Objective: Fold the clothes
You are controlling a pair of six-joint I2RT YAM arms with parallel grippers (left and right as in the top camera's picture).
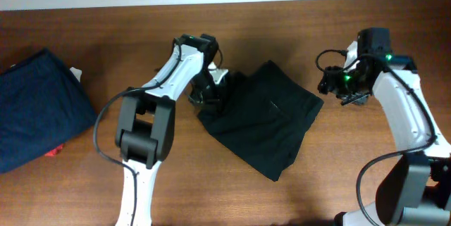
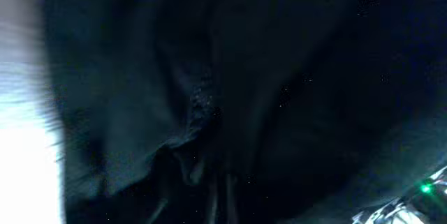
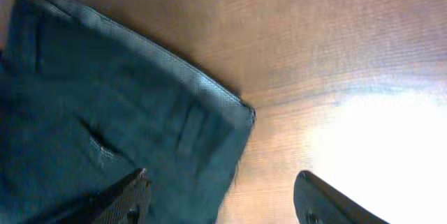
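Note:
The black shorts (image 1: 264,117) lie folded in a rough rectangle at the table's middle. My left gripper (image 1: 209,93) is at their bunched left edge. The left wrist view is filled with dark fabric (image 2: 230,91) whose creases gather toward the jaws, so the gripper looks shut on the cloth. My right gripper (image 1: 337,85) hangs beside the shorts' right corner. In the right wrist view it is open (image 3: 223,199), with the shorts' corner (image 3: 209,126) under its left finger and bare wood under the right.
A folded navy blue garment (image 1: 39,110) lies at the far left, with something red (image 1: 53,152) at its lower edge. The wooden table (image 1: 352,170) ends at a pale wall along the top.

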